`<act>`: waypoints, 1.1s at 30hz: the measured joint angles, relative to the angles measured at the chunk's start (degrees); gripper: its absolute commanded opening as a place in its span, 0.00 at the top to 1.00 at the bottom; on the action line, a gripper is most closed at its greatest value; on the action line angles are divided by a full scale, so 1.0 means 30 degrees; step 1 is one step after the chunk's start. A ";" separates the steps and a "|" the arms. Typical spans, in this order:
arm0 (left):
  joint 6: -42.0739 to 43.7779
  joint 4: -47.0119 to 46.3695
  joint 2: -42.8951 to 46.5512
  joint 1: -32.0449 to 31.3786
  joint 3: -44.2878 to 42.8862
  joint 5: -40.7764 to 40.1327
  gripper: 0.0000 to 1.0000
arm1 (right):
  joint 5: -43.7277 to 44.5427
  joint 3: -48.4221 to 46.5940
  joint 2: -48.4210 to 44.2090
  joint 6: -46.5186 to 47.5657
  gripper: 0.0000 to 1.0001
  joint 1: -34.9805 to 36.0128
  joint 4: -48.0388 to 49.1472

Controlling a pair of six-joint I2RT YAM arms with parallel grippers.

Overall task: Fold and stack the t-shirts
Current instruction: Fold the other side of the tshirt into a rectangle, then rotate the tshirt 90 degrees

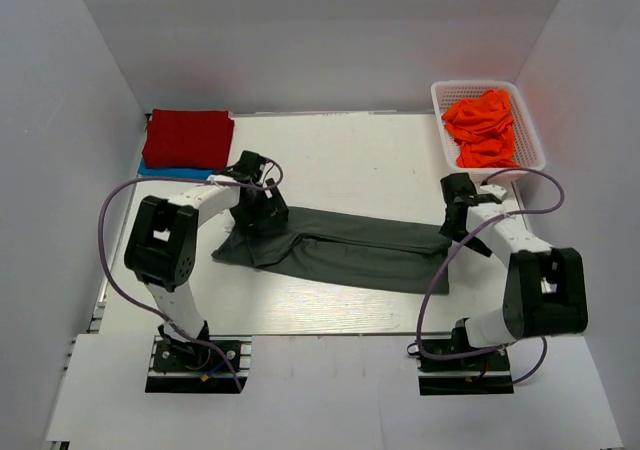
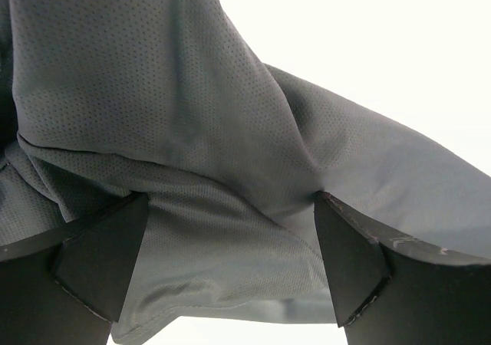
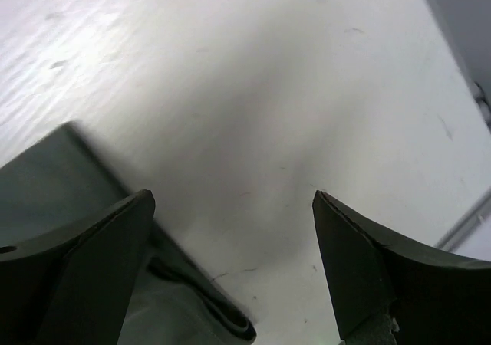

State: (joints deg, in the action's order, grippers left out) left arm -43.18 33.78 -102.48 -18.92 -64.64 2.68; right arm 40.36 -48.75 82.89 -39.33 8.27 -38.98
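The charcoal t-shirt [image 1: 340,252] is lying across the middle of the table [image 1: 350,160], folded into a long band running from left to right. The left gripper [image 1: 262,210] is sitting low over the band's left end. Its jaws are standing spread wide, and in the left wrist view rumpled grey cloth is filling the gap between them without being pinched. The right gripper [image 1: 458,216] is hanging over the band's right end, with its jaws likewise spread wide. In the right wrist view mostly bare table is showing between them, and the shirt's edge is lying beside one finger.

The red t-shirt [image 1: 188,138] is resting folded on the blue t-shirt [image 1: 160,172] at the far left corner. The orange t-shirts [image 1: 482,128] are lying crumpled in the white basket [image 1: 532,140] at the far right.
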 measured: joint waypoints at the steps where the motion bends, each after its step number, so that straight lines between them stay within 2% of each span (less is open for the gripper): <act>1: 0.0095 0.0291 -0.0393 -0.0007 -0.0532 -0.0131 0.00 | -0.0678 0.0204 -0.0459 0.0780 0.10 -0.0015 0.0619; 8: 0.1588 0.1348 -0.4503 -0.0291 -0.6237 -0.0874 0.00 | -0.7810 0.1486 -0.4728 0.5289 0.10 0.0313 0.5814; 12: 0.2987 0.1035 -0.7599 -0.0321 -1.0834 -0.0226 0.00 | -1.1788 0.1552 -0.4306 0.6768 0.10 0.0976 0.8692; 14: 0.4080 0.0568 -0.9938 -0.0357 -1.4396 0.0954 0.00 | -1.3063 0.1661 -0.3810 0.7293 0.10 0.1443 0.9282; 16: 0.5158 -0.0291 -1.3522 -0.0364 -2.0130 0.2856 0.00 | -1.3879 0.2171 -0.3920 0.7766 0.10 0.1880 0.9624; 18: 0.5814 -0.2878 -1.6997 -0.0488 -2.4764 0.4976 0.00 | -1.4535 0.2841 -0.4634 0.8145 0.10 0.2200 0.9581; 19: 0.5909 -0.4539 -1.8221 -0.0597 -2.5893 0.5880 0.00 | -1.4746 0.3104 -0.5144 0.8225 0.10 0.2259 0.9486; 22: 0.5574 -0.9282 -1.9300 -0.1064 -2.5609 0.7380 0.00 | -1.5176 0.3694 -0.7053 0.8284 0.10 0.2310 0.9216; 26: 0.5217 -1.2677 -2.0283 -0.2171 -2.5820 0.7752 0.00 | -1.5730 0.3708 -0.8619 0.8269 0.10 0.2375 0.8808; 33: 0.4335 -1.5613 -1.9875 -0.3577 -2.5828 0.4838 0.00 | -1.6691 0.3774 -0.7431 0.7788 0.10 0.2710 0.8306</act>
State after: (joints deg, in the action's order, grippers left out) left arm -30.17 -13.06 -162.10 -29.65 -142.12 17.19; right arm -9.72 -37.43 60.60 -15.97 16.40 -14.06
